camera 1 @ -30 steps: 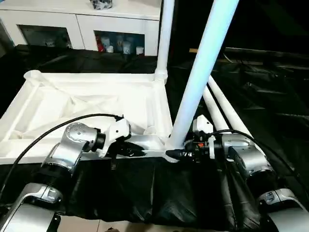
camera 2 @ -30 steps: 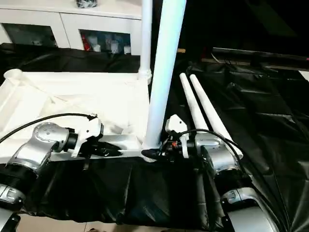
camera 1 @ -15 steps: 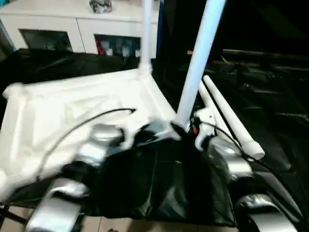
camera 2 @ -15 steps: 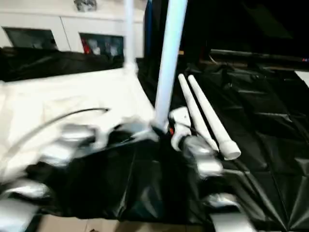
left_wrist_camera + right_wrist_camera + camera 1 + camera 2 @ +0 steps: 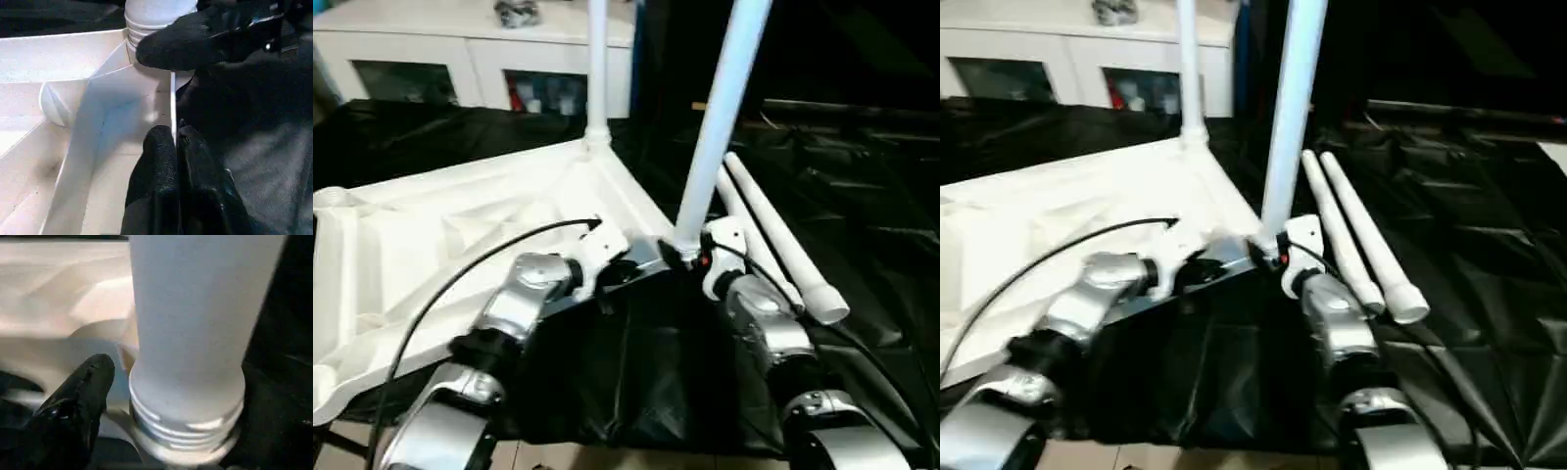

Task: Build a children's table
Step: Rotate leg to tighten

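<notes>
Black sheeting (image 5: 862,196) carries one tabletop (image 5: 431,235), four legs (image 5: 720,108).

Right tool (image 5: 1268,253) at the base of an upright leg (image 5: 1291,117) in the tabletop (image 5: 1067,211) corner; two loose legs (image 5: 1356,235) just beyond it.

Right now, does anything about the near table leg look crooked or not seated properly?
Yes. The near leg leans instead of standing straight like the far leg, and in the right wrist view its threads are still exposed above the corner socket, so it is not screwed fully home. The left end effector pinches the tabletop rim.
</notes>
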Motion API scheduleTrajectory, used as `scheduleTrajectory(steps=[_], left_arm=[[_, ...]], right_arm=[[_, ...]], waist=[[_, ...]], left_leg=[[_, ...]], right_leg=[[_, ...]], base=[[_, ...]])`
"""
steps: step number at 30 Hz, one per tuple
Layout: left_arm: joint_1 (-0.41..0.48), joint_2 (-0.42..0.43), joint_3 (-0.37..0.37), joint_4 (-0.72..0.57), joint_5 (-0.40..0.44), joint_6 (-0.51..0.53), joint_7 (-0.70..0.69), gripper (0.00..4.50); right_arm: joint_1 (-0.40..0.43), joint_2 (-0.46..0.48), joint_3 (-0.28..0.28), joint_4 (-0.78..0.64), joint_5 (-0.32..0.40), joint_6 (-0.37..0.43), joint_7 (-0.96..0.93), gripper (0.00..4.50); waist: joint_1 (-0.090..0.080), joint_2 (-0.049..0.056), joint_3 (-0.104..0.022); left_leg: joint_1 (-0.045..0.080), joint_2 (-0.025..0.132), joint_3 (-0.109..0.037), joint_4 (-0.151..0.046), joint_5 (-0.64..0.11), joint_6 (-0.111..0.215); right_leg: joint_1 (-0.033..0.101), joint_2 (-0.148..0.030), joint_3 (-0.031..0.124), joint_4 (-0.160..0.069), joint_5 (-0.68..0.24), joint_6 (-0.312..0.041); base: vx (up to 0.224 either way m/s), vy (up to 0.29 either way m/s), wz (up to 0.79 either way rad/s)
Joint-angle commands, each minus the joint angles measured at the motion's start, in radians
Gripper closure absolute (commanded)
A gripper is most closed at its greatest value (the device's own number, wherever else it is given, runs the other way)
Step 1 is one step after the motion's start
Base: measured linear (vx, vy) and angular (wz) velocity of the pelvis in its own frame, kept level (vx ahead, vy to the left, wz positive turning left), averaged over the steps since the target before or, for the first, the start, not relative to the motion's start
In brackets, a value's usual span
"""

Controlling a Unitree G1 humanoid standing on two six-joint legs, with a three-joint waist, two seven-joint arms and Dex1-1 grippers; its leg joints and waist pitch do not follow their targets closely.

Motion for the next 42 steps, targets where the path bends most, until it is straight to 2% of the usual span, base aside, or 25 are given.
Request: scheduleTrajectory(steps=[1,4,6,7,9,12,15,16,24,27,28,30,31,32,33,35,36,37,38,39,41,42], left_arm=[[0.035,0.037,-0.012,-0.024,-0.046,-0.046,-0.124,4.5],[0.042,0.061,-0.01,-0.035,-0.058,-0.05,-0.17,4.5],[0.055,0.107,-0.015,-0.059,-0.082,-0.057,-0.257,4.5],[0.06,0.125,-0.017,-0.069,-0.093,-0.053,-0.292,4.5],[0.061,0.15,-0.024,-0.067,-0.089,-0.065,-0.321,4.5],[0.061,0.179,-0.039,-0.058,-0.079,-0.084,-0.346,4.5],[0.058,0.184,-0.041,-0.051,-0.078,-0.089,-0.357,4.5],[0.057,0.188,-0.041,-0.048,-0.082,-0.09,-0.371,4.5],[0.049,0.183,-0.041,-0.042,-0.103,-0.084,-0.375,4.5],[0.044,0.156,-0.031,-0.041,-0.096,-0.062,-0.312,4.5],[0.038,0.137,-0.027,-0.036,-0.084,-0.042,-0.264,4.5],[0.033,0.125,-0.025,-0.032,-0.076,-0.029,-0.232,4.5],[0.013,0.074,-0.018,-0.021,-0.059,0.019,-0.129,4.5],[0.013,0.074,-0.018,-0.021,-0.059,0.019,-0.129,4.5],[0.005,0.049,-0.018,-0.02,-0.054,0.034,-0.093,4.5],[-0.029,-0.052,-0.016,0.001,-0.041,0.092,0.035,4.5],[-0.036,-0.072,-0.016,0.008,-0.04,0.101,0.057,4.5],[-0.061,-0.131,-0.015,0.04,-0.029,0.113,0.136,4.5],[-0.07,-0.157,-0.018,0.055,-0.024,0.12,0.165,4.5],[-0.075,-0.173,-0.019,0.063,-0.021,0.126,0.181,4.5],[-0.086,-0.193,-0.03,0.086,0.0,0.12,0.224,4.5],[-0.086,-0.193,-0.03,0.086,0.0,0.12,0.224,4.5]], right_arm=[[0.002,-0.032,0.035,-0.022,0.006,-0.003,0.133,0.07],[-0.001,-0.059,0.046,-0.03,0.004,0.0,0.197,0.03],[-0.008,-0.104,0.063,-0.04,0.019,0.004,0.319,0.03],[-0.013,-0.12,0.068,-0.04,0.023,0.002,0.362,0.03],[-0.023,-0.144,0.083,-0.037,0.027,0.012,0.443,0.03],[-0.039,-0.171,0.116,-0.031,0.026,0.036,0.542,0.03],[-0.047,-0.175,0.128,-0.024,0.017,0.041,0.568,0.39],[-0.054,-0.175,0.132,-0.019,0.018,0.045,0.585,0.42],[-0.044,-0.149,0.116,-0.03,0.054,0.058,0.602,1.09],[-0.017,-0.117,0.091,-0.036,0.058,0.041,0.529,1.16],[-0.008,-0.099,0.08,-0.032,0.049,0.037,0.463,1.41],[-0.003,-0.088,0.073,-0.029,0.043,0.036,0.42,1.49],[0.012,-0.054,0.059,-0.014,0.017,0.024,0.281,1.54],[0.012,-0.054,0.059,-0.014,0.017,0.024,0.281,1.6],[0.016,-0.037,0.05,-0.004,0.009,0.02,0.212,1.68],[0.014,0.034,-0.005,0.033,0.021,0.041,-0.007,1.74],[0.013,0.047,-0.014,0.041,0.024,0.044,-0.044,1.75],[0.008,0.089,-0.028,0.059,0.028,0.044,-0.135,1.76],[0.006,0.113,-0.03,0.062,0.025,0.041,-0.173,1.76],[0.004,0.128,-0.031,0.064,0.023,0.039,-0.196,1.77],[0.0,0.159,-0.016,0.061,0.001,0.029,-0.23,1.77],[0.0,0.159,-0.016,0.061,0.001,0.029,-0.23,1.77]], waist=[[0.005,-0.007,-0.055],[0.008,-0.005,-0.057],[0.011,-0.008,-0.059],[0.017,-0.004,-0.059],[0.017,-0.004,-0.057],[0.019,-0.007,-0.055],[0.02,-0.008,-0.055],[0.019,-0.012,-0.055],[0.02,-0.012,-0.056],[0.022,-0.01,-0.056],[0.022,-0.01,-0.054],[0.022,-0.01,-0.052],[0.022,-0.011,-0.051],[0.021,-0.012,-0.049],[0.021,-0.021,-0.049],[0.021,-0.014,-0.045],[0.019,-0.015,-0.044],[0.021,-0.014,-0.046],[0.025,-0.009,-0.046],[0.024,-0.013,-0.046],[0.024,-0.011,-0.048],[0.024,-0.011,-0.048]], left_leg=[[-0.004,0.037,-0.016,-0.053,-0.213,0.081],[-0.003,0.041,-0.014,-0.051,-0.152,0.094],[-0.004,0.044,-0.011,-0.049,-0.133,0.102],[-0.002,0.046,-0.008,-0.046,-0.129,0.112],[-0.003,0.047,-0.008,-0.046,-0.137,0.112],[-0.002,0.047,-0.008,-0.048,-0.171,0.092],[0.0,0.048,-0.008,-0.047,-0.175,0.076],[-0.001,0.047,-0.008,-0.047,-0.171,0.07],[0.0,0.047,-0.008,-0.045,-0.155,0.073],[0.002,0.048,-0.008,-0.046,-0.156,0.066],[0.004,0.049,-0.007,-0.048,-0.162,0.059],[0.007,0.049,-0.007,-0.049,-0.179,0.048],[0.009,0.048,-0.009,-0.051,-0.193,0.035],[0.011,0.046,-0.01,-0.052,-0.211,0.024],[0.01,0.044,-0.011,-0.052,-0.216,0.022],[0.016,0.043,-0.011,-0.054,-0.237,0.009],[0.017,0.042,-0.01,-0.053,-0.243,0.004],[0.017,0.041,-0.012,-0.053,-0.247,-0.002],[0.021,0.041,-0.013,-0.054,-0.255,0.0],[0.021,0.04,-0.011,-0.053,-0.26,0.003],[0.008,0.036,-0.015,-0.055,-0.255,0.018],[0.008,0.036,-0.015,-0.055,-0.255,0.018]], right_leg=[[0.046,-0.069,0.048,-0.076,-0.253,-0.202],[0.048,-0.064,0.046,-0.06,-0.137,-0.238],[0.051,-0.061,0.044,-0.051,-0.088,-0.257],[0.051,-0.06,0.043,-0.047,-0.062,-0.271],[0.05,-0.06,0.042,-0.047,-0.068,-0.274],[0.05,-0.062,0.043,-0.052,-0.122,-0.267],[0.048,-0.064,0.045,-0.053,-0.143,-0.262],[0.049,-0.064,0.045,-0.051,-0.139,-0.26],[0.05,-0.064,0.045,-0.048,-0.123,-0.267],[0.048,-0.064,0.045,-0.048,-0.122,-0.268],[0.046,-0.064,0.046,-0.05,-0.132,-0.265],[0.043,-0.065,0.048,-0.054,-0.16,-0.26],[0.041,-0.068,0.05,-0.058,-0.193,-0.25],[0.039,-0.067,0.05,-0.063,-0.234,-0.238],[0.041,-0.067,0.049,-0.066,-0.255,-0.229],[0.033,-0.069,0.051,-0.076,-0.324,-0.202],[0.031,-0.068,0.052,-0.078,-0.34,-0.196],[0.034,-0.069,0.051,-0.081,-0.352,-0.186],[0.03,-0.069,0.05,-0.084,-0.361,-0.179],[0.029,-0.067,0.051,-0.086,-0.36,-0.177],[0.039,-0.068,0.048,-0.084,-0.352,-0.165],[0.039,-0.068,0.048,-0.084,-0.352,-0.165]], base=[[0.0,0.0,0.0],[0.0,0.0,0.0],[0.0,0.0,0.0],[0.0,0.0,0.0],[0.0,0.0,0.0],[0.0,0.0,0.0],[0.0,0.0,0.0],[0.0,0.0,0.0],[0.0,0.0,0.0],[0.0,0.0,0.0],[0.0,0.0,0.0],[0.0,0.0,0.0],[0.0,0.0,0.0],[0.0,0.0,0.0],[0.0,0.0,0.0],[0.0,0.0,0.0],[0.0,0.0,0.0],[0.0,0.0,0.0],[0.0,0.0,0.0],[0.0,0.0,0.0],[0.0,0.0,0.0],[0.0,0.0,0.0]])
